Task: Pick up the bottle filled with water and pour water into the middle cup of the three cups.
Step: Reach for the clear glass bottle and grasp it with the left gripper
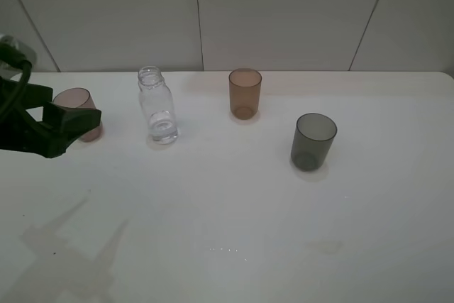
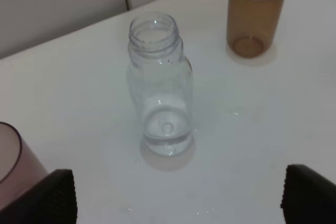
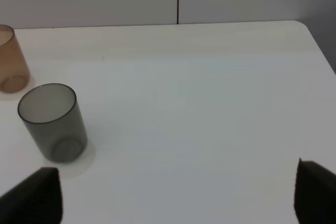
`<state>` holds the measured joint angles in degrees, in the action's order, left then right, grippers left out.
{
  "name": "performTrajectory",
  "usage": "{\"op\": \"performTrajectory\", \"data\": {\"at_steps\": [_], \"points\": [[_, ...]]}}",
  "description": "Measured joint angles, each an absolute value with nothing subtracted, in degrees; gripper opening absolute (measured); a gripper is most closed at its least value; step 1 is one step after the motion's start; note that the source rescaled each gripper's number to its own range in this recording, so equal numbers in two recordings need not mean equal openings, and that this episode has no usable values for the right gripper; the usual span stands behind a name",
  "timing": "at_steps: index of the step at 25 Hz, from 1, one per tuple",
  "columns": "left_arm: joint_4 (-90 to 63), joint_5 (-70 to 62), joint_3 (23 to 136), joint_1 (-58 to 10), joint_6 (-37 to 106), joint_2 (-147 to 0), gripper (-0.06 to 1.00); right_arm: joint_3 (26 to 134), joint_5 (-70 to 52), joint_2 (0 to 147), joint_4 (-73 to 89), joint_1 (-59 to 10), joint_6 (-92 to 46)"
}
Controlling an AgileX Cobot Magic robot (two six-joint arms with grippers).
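Note:
The clear capless bottle [image 1: 157, 108] stands upright on the white table with a little water in its bottom; it also shows in the left wrist view [image 2: 160, 87]. The amber middle cup [image 1: 245, 94] stands upright and empty to its right, also in the left wrist view [image 2: 255, 14]. The pinkish-brown cup [image 1: 76, 108] is at the left, and the dark grey cup [image 1: 313, 141] at the right. My left gripper [image 1: 79, 129] is open and empty, just in front of the pinkish cup and left of the bottle. My right gripper [image 3: 178, 198] is open, empty and outside the exterior view.
The white table [image 1: 234, 211] runs to a grey panelled wall at the back. In the right wrist view the grey cup [image 3: 52, 121] and part of the amber cup [image 3: 10, 61] show, and the table's corner [image 3: 302, 24] is at the far right.

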<state>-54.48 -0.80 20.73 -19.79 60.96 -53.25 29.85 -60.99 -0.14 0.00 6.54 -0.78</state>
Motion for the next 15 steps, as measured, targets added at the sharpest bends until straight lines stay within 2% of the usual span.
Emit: {"op": "performTrajectory", "data": {"at_steps": [7,15], "points": [[-53.3,21.5,14.7,-30.0,50.9,-54.8,1.0,29.8,-61.0,-0.1,0.0,6.5,-0.8],[-41.9,33.4,13.4,-33.6,34.0,-67.5,1.0,29.8,-61.0,-0.1,0.0,6.5,-0.8]]}}
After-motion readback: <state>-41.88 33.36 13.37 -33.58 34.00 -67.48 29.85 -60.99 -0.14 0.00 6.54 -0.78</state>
